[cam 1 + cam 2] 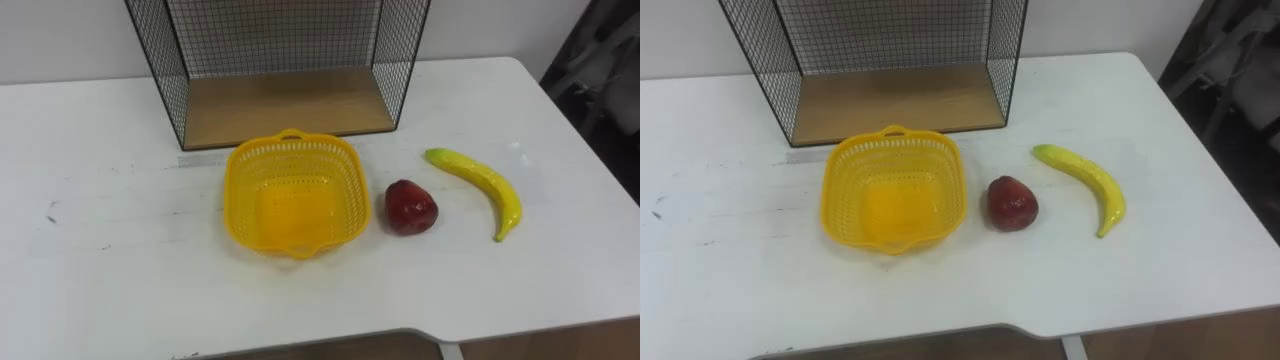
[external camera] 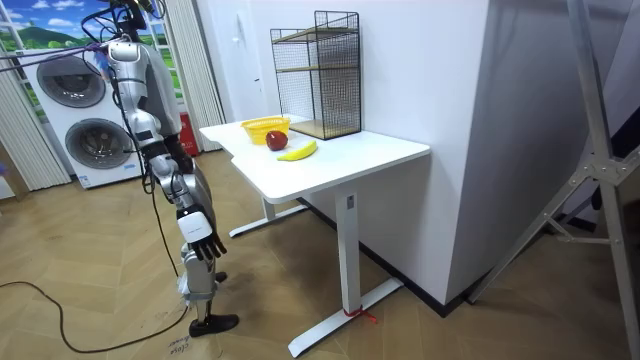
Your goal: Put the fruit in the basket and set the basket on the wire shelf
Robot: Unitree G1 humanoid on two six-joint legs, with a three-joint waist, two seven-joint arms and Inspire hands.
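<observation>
Fingers of my right hand (image 2: 205,232) hang loose and empty at my side, short of the table (image 1: 100,250). On it the red apple (image 1: 411,208) and banana (image 1: 480,186) lie apart, right of the yellow basket (image 1: 229,190), which sits mouth-up, ready for loading. Just behind stands the open-fronted wire shelf (image 1: 290,105); bare tabletop around gives reaching room

open white tabletop (image 1: 110,235) left of the yellow plastic lattice basket (image 1: 238,195); the black wire shelf's (image 1: 285,105) mesh sides flank its open front behind.
</observation>
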